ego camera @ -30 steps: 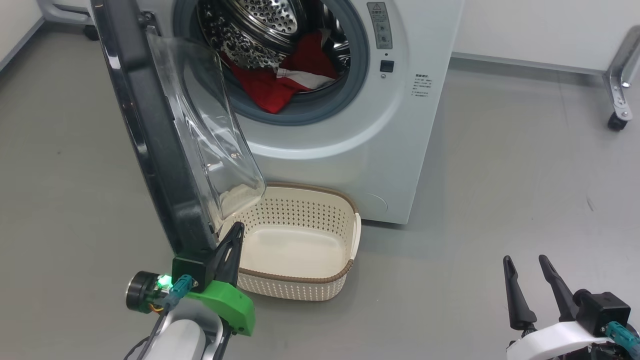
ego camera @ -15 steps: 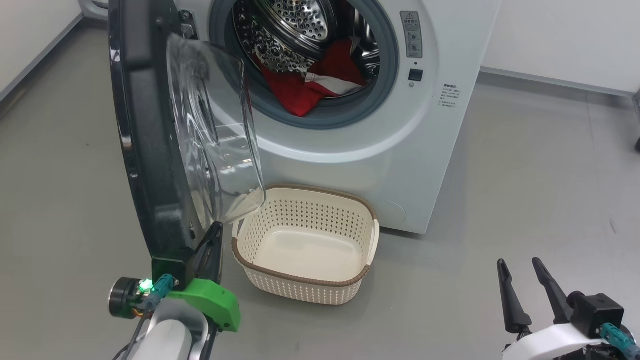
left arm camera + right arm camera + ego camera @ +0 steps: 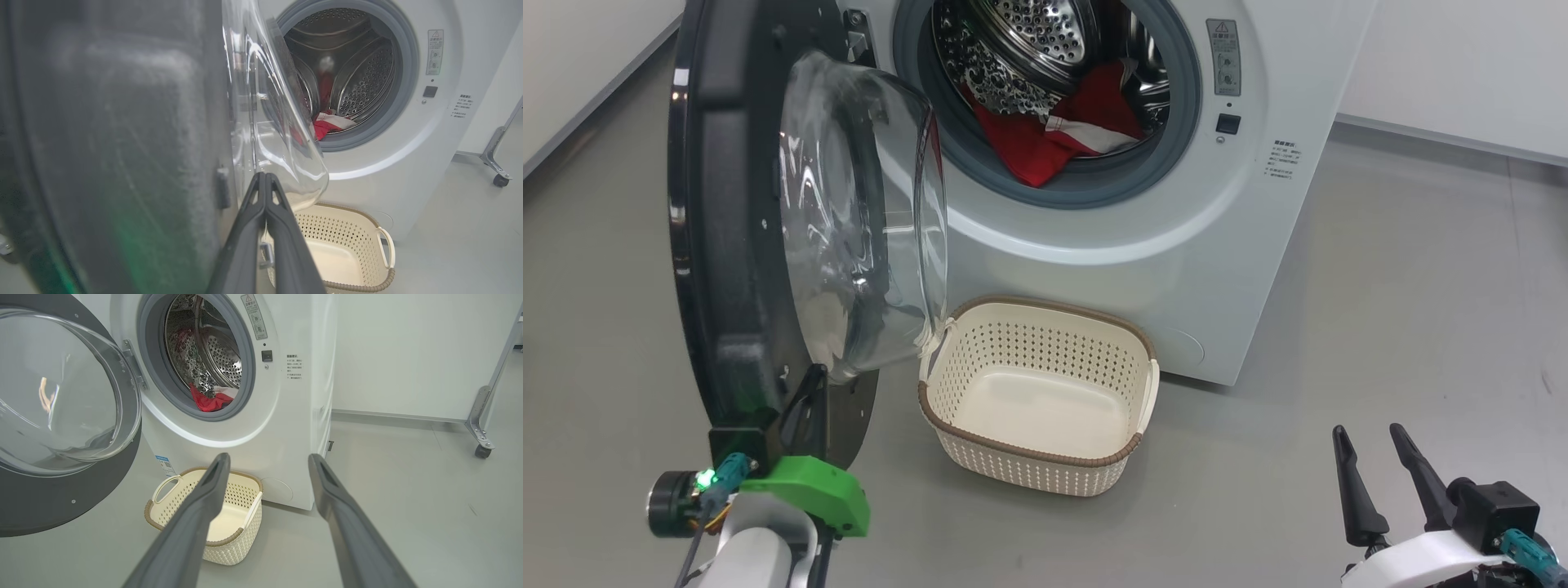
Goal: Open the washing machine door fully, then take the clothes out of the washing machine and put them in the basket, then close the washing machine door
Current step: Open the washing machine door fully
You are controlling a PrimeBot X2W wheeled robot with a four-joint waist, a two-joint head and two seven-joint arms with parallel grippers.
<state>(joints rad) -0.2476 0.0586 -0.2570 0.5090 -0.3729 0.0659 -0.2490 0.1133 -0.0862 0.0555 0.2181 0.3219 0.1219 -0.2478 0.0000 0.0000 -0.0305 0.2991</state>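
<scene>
Standing swung well out from the cabinet, the washing machine door [image 3: 727, 245] shows its black inner face and bulging clear glass bowl [image 3: 849, 204] to the head camera, hinged at the left of the opening. The left gripper [image 3: 810, 384] is low at the door's bottom edge, its two dark fingers [image 3: 245, 237] clenched together with nothing between them, just beside the inner face of the rim under the glass; whether they touch the door cannot be told. The right gripper [image 3: 1366, 433] hangs at the lower right over grey floor [image 3: 1405, 269], well apart from everything, its jaws spread wide and holding nothing. Inside the grey rubber ring [image 3: 1094, 184] of the white washing machine [image 3: 1201, 245], the perforated steel drum [image 3: 1029, 33] holds the clothes [image 3: 1037, 151]: a bright red heap with a white piece on top, lying at the drum's bottom front and lapping onto the ring. The basket [image 3: 1037, 474], cream with a brown rim, sits on the floor just in front of the machine, below the opening and beside the door's lower edge, its bare bottom in plain sight.
</scene>
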